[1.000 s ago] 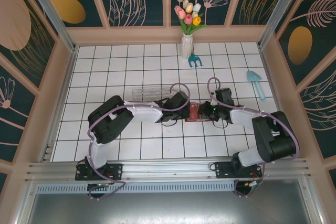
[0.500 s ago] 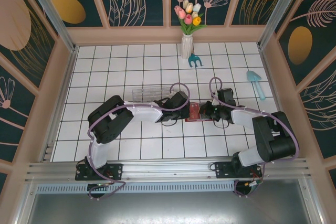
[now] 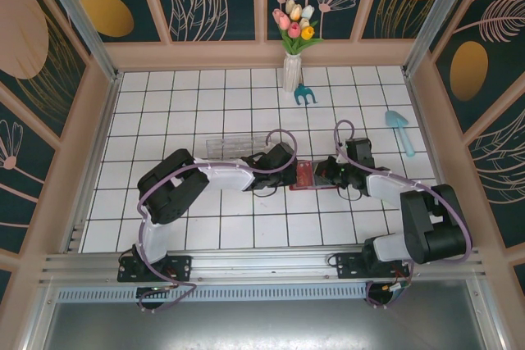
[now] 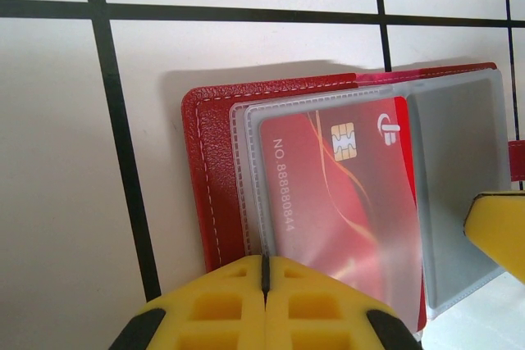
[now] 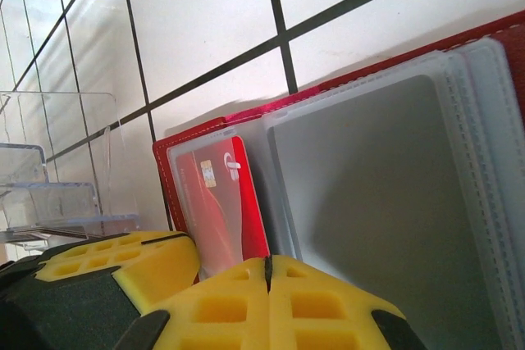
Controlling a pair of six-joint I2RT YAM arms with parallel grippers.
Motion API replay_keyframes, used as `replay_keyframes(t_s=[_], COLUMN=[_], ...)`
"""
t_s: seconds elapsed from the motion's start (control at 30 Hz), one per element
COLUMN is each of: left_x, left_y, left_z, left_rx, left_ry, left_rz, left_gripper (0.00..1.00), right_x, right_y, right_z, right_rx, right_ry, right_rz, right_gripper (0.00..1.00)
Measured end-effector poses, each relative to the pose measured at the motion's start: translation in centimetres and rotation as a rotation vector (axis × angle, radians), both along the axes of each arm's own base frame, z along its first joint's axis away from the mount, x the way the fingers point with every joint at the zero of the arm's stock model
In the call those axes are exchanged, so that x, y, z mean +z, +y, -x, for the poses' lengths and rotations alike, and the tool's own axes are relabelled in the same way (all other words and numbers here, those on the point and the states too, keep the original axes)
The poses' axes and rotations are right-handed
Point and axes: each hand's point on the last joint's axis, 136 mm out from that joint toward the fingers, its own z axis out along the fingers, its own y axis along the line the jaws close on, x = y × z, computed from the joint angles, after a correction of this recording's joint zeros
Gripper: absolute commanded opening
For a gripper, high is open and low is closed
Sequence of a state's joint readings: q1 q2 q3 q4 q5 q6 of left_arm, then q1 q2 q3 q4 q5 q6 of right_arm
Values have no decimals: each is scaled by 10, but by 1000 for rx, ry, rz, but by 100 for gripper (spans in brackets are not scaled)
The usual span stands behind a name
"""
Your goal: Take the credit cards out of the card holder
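Observation:
The card holder [image 3: 303,176] lies open on the tiles, red leather [image 4: 205,170] with frosted sleeves. A red credit card [image 4: 344,202] with a chip sits in one sleeve, one long edge bare [image 5: 250,202]. A grey card [image 4: 455,186] shows through the neighbouring sleeve [image 5: 377,219]. My left gripper [image 3: 292,173] is shut, its tips [image 4: 265,272] against the holder's near edge at the sleeve seam. My right gripper [image 3: 322,173] is shut too, tips [image 5: 268,272] meeting where the red card and grey sleeve adjoin. I cannot make out anything pinched in either.
A clear plastic box [image 3: 231,147] stands just behind the left arm's wrist, also at the left of the right wrist view [image 5: 49,186]. A vase of tulips [image 3: 292,71], a small blue rake [image 3: 305,94] and a blue trowel [image 3: 401,130] sit farther back.
The right gripper's jaws have closed, and its wrist has drifted slightly to the right. The left arm and the card holder have not moved.

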State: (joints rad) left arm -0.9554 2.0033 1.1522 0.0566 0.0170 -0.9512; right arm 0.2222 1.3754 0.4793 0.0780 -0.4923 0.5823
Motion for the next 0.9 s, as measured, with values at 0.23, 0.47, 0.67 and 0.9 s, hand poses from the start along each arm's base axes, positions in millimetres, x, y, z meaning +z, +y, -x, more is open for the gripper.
replay_keyframes(t_s=[0.23, 0.47, 0.67, 0.9], left_x=[0, 0, 0, 0], left_y=[-3, -3, -4, -4], left_z=[-1, -2, -2, -2], left_rx=[-2, -3, -3, -3], left_ry=[1, 1, 1, 2], left_rz=[4, 4, 4, 4], left_gripper=[4, 4, 4, 4], right_x=[-8, -17, -16, -15], right_y=[4, 5, 8, 10], right_z=[4, 6, 6, 6], right_rx=[25, 39, 51, 57], right_ry=[23, 46, 44, 42], right_rz=[6, 14, -5, -17], right_gripper=[13, 13, 14, 17])
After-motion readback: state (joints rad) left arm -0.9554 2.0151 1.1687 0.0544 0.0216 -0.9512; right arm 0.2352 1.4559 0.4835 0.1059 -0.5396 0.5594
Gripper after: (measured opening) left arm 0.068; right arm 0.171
